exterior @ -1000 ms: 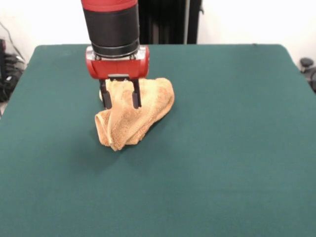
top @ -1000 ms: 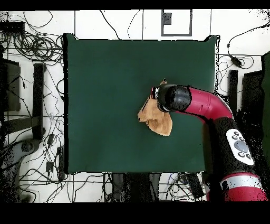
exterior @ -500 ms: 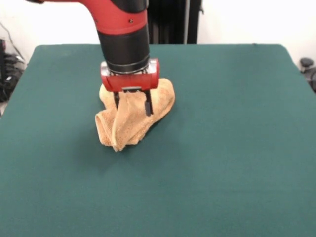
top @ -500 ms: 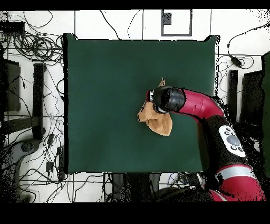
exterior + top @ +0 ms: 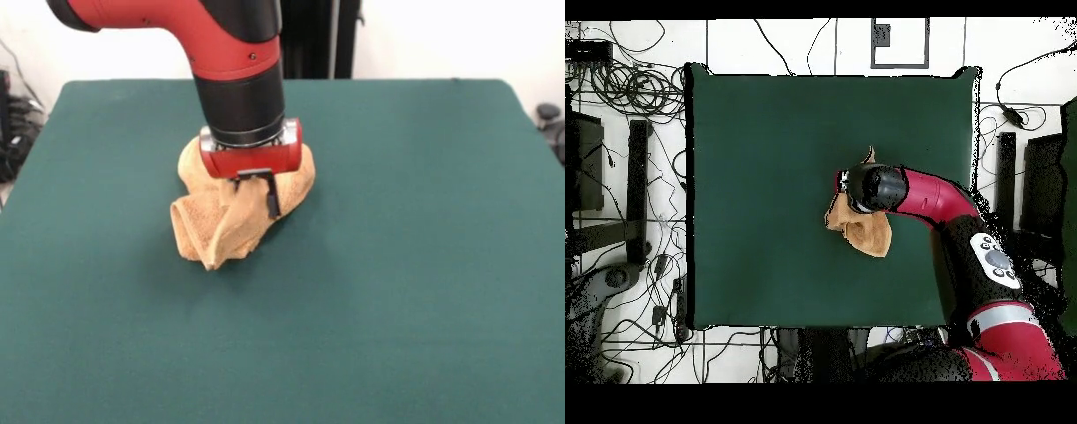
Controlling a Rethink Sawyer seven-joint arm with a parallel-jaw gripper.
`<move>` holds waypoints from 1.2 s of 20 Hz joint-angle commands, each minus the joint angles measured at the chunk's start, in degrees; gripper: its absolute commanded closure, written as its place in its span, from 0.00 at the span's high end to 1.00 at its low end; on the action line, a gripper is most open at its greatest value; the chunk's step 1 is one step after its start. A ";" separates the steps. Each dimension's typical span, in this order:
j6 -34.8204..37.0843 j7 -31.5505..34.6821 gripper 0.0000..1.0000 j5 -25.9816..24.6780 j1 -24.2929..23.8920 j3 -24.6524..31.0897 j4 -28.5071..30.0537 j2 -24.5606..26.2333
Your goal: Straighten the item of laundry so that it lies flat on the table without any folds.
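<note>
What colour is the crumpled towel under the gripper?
Tan-orange, a plain terry texture; the towel shows best in the front view, bunched on the dark green table.

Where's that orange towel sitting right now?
In the front view the towel lies crumpled on the green table, left of centre and toward the far side. The gripper is right over it, down in its folds.
</note>
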 commanded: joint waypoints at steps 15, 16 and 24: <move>-2.01 -1.08 0.00 -4.30 1.20 6.09 2.15 0.89; -0.77 -0.64 0.00 -3.83 1.34 6.15 2.44 0.16; 8.22 3.43 0.00 -1.95 6.67 2.96 -0.21 -5.15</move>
